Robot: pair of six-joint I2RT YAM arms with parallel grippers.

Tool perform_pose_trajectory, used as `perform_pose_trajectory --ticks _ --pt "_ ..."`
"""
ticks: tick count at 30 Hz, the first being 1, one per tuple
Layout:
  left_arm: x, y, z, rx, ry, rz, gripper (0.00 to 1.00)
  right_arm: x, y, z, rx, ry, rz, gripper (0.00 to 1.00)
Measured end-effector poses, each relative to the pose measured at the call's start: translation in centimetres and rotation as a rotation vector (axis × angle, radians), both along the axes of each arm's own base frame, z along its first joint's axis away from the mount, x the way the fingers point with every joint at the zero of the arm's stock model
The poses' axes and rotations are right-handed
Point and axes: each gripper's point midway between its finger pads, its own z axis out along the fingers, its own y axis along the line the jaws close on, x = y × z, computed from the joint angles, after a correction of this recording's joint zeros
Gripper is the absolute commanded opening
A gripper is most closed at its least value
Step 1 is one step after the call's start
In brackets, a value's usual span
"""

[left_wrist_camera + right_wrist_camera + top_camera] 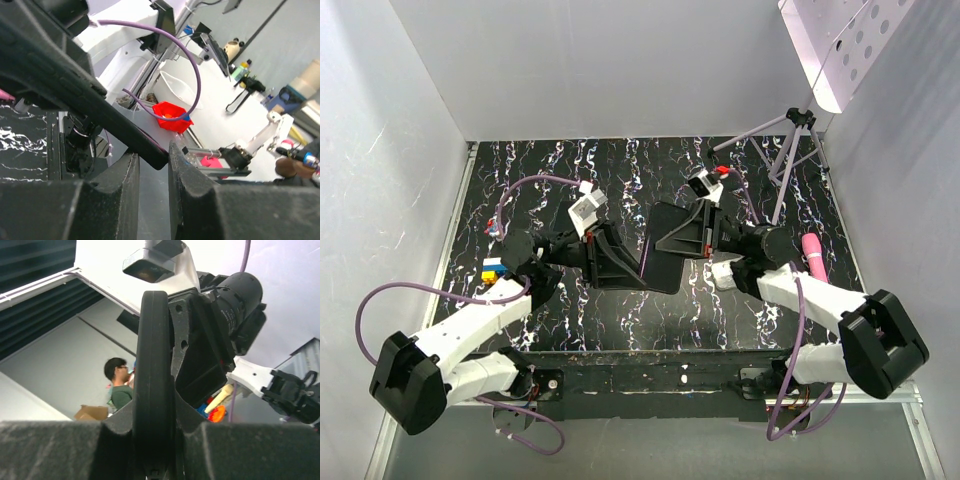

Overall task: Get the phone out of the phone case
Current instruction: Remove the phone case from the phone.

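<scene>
A flat black slab, the phone case, hangs above the table's middle between both arms; I cannot tell the phone apart from it. My left gripper is shut on its near left corner. In the left wrist view that corner sits between the fingertips of the left gripper, with a thin reddish line along its edge. My right gripper is shut on the far right part. In the right wrist view the case stands edge-on, clamped in the right gripper. The screen is hidden.
A pink object lies at the table's right edge. A tripod stands at the back right. Small coloured blocks lie at the left. White walls close in the table on three sides.
</scene>
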Motion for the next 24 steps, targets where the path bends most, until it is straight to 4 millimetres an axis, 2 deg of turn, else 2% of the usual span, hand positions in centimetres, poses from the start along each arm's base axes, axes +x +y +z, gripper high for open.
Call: perform_pose_trajectory --ticks 6,10,15,24 --pt "-1.3 0.5 0.5 -0.063 -0.142 -0.04 0.0 -1.3 0.9 1.2 0.041 0.055 0.06 0.01" --pt "-1.4 0.1 0.0 -0.068 -0.203 -0.026 0.0 -1.3 1.2 1.4 0.048 0.1 0.068 0.01" --pt "-0.4 -0.4 -0.9 -0.031 -0.227 0.066 0.0 -0.6 1.8 1.2 0.036 0.171 0.053 0.01" --pt "2.9 -0.6 -3.4 0.124 -0.131 0.261 0.0 2.5 2.3 -0.6 -0.025 0.261 -0.064 0.01"
